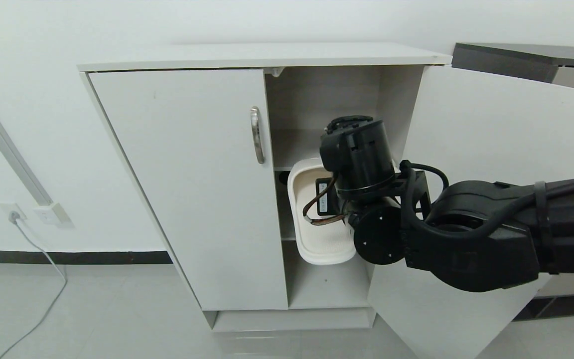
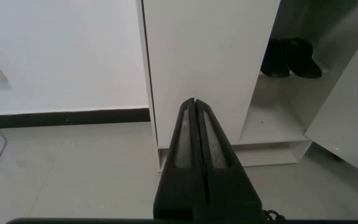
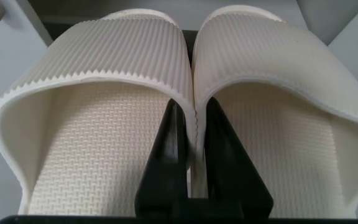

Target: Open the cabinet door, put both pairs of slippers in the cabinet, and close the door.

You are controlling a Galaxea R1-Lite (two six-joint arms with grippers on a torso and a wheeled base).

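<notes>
The white cabinet (image 1: pixel 187 189) stands against the wall with its left door shut and its right door (image 1: pixel 491 129) swung wide open. A pair of cream ribbed slippers (image 3: pixel 104 124) is held side by side, and my right gripper (image 3: pixel 191 143) is shut on their two inner edges. In the head view the cream slippers (image 1: pixel 312 239) hang upright in the cabinet opening, in front of the middle shelf. A pair of black slippers (image 2: pixel 291 59) rests on a shelf inside. My left gripper (image 2: pixel 194 102) is shut on nothing, low over the floor in front of the cabinet.
The shut left door carries a metal handle (image 1: pixel 256 134). A wall socket (image 1: pixel 15 215) with a cable (image 1: pixel 43 299) trailing over the floor is at the left. A grey unit (image 1: pixel 526 60) stands behind the open door. The tiled floor (image 1: pixel 92 319) lies before the cabinet.
</notes>
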